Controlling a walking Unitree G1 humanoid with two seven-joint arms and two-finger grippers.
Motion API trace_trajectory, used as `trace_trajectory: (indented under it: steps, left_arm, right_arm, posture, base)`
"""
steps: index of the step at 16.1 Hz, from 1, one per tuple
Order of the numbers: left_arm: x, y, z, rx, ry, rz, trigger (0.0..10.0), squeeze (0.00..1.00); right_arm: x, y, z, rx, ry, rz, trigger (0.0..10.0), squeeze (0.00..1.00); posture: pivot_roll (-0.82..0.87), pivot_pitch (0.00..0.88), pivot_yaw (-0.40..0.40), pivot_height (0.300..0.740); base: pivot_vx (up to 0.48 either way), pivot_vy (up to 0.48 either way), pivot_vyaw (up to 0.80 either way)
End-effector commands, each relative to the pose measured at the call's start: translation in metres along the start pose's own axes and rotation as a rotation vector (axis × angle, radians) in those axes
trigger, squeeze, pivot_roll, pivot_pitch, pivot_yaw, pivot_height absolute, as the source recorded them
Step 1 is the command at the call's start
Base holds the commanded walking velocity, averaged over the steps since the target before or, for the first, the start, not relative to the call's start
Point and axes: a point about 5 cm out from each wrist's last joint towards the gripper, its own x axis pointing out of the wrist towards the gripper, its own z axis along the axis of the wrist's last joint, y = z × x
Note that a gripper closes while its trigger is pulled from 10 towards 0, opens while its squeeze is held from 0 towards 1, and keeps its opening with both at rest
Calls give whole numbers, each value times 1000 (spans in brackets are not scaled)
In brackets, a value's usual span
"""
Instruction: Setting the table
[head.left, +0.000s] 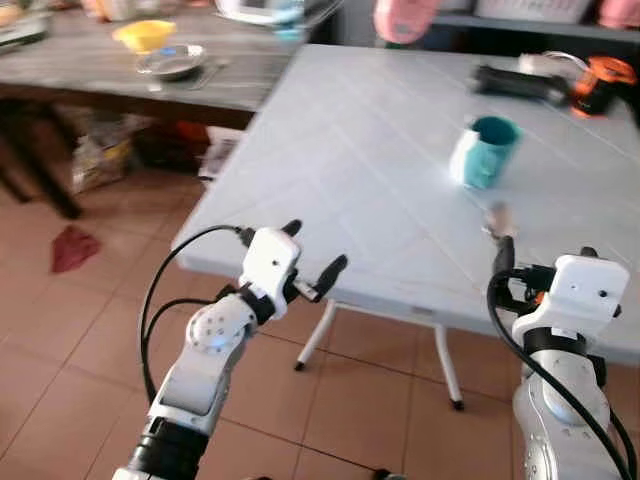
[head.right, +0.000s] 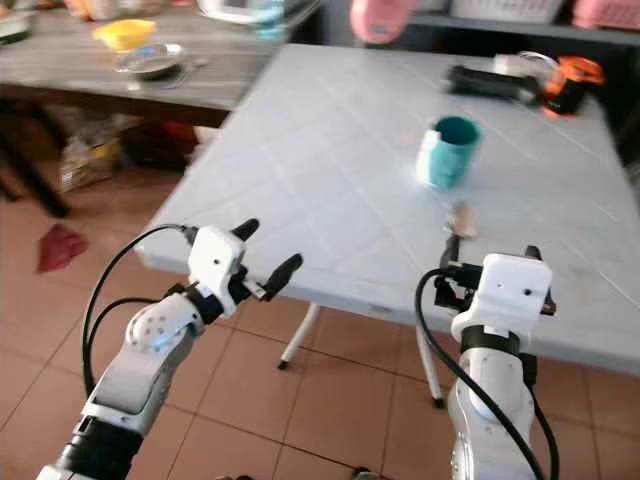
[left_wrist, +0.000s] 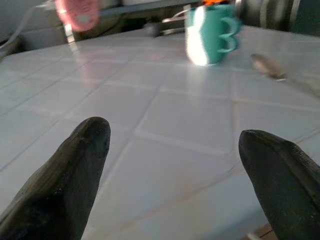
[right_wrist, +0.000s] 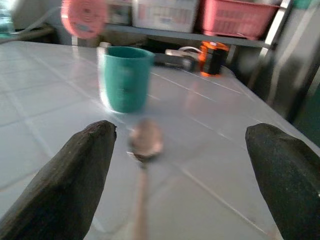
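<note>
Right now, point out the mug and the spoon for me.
teal mug (head.left: 487, 151), left eye view, on its outer wall.
spoon (right_wrist: 145, 140), right wrist view, on its bowl.

Both eye views look down from the robot's head at the near edge of the table (head.left: 380, 180), sharing the mug (head.left: 484, 151) and spoon (head.right: 459, 219). Each wrist camera looks low and close across the tabletop toward that same mug.

No text, label, brand or number can be read anywhere; the teal ceramic mug (head.left: 485, 150) with its white patch carries no legible lettering.
</note>
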Motion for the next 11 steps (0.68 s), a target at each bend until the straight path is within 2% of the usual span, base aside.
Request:
trace_trajectory:
  steps: [1,5,7,11]
  left_arm:
    - [0,0,1,-4,-2,-18,10000,0]
    - [7,-1,7,-2,-25,-72,10000,0]
    - [8,-8,7,-4,-20,-155,10000,0]
    - [6,-20,8,5,-7,-293,10000,0]
  right_arm:
    - [1,-3,-1,12,13,-15,10000,0]
    - [13,-5,1,57,20,-23,10000,0]
    - [23,-4,1,81,22,-9,10000,0]
    - [46,10,-6,238,108,30,10000,0]
  posture:
    - [37,152,33,740]
    - [34,154,28,740]
    - [31,157,28,740]
    - [32,169,29,740]
  base:
    - [0,0,-763]
    - [0,0,-644]
    - [0,0,-613]
    - [0,0,0]
